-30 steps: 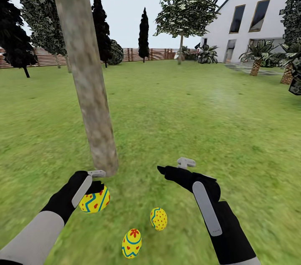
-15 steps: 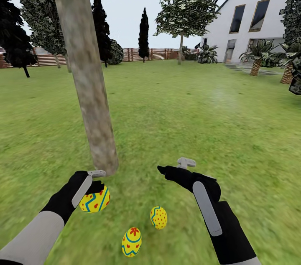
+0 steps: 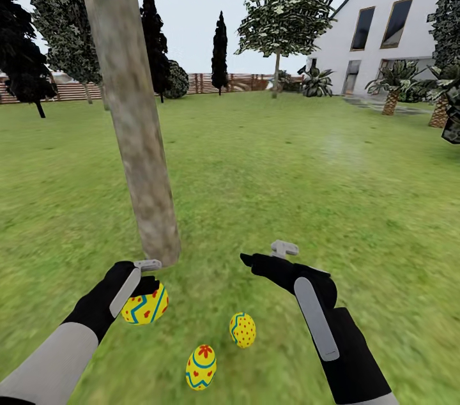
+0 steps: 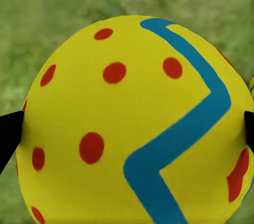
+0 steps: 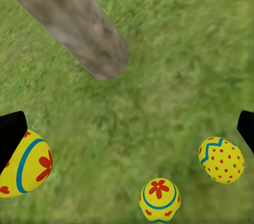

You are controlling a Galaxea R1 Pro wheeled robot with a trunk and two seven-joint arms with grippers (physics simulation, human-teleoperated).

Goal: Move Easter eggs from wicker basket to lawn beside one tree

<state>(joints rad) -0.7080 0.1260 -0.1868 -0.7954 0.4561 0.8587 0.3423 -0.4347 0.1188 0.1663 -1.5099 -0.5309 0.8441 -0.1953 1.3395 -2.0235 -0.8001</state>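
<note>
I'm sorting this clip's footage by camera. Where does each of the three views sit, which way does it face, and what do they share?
Head view: high on the robot, facing forward and down over the lawn, tree trunk, three eggs and both arms.
Left wrist view: near the left gripper, looking along its black fingers at the red-dotted egg close up.
Right wrist view: near the right gripper, facing down at grass; fingertips at the edges.
Shared: the lawn.

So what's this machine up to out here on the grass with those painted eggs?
It is setting decorated eggs down beside a tree trunk on the lawn. Two eggs already lie on the grass, one with small red dots and one with a red flower. The left gripper is at the third egg right by the trunk's foot, its dark fingertips at either side. The right gripper hangs open, holding nothing.
</note>
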